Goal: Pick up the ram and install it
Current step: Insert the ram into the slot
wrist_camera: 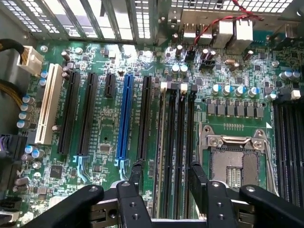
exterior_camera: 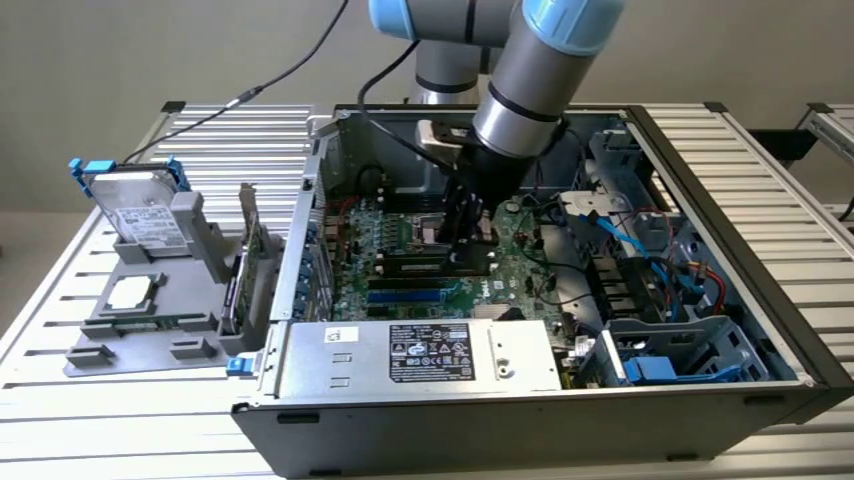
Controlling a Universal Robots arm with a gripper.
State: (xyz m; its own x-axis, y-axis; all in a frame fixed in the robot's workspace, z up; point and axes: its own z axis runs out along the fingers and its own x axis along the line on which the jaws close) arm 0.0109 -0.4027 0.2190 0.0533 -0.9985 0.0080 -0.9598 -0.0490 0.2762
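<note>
The ram point(wrist_camera: 161, 156) stands on edge in a slot of the motherboard point(wrist_camera: 99, 142), directly between the jaws; its long axis runs away from the gripper point(wrist_camera: 166, 183) toward the case's rear wall; the jaws stand apart, gripping nothing.

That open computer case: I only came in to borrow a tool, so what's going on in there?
A robot arm is reaching down into the computer case, over the motherboard. Its gripper is open and holds nothing, with its fingers on either side of the memory slots. A ram stick appears to sit in one slot.
</note>
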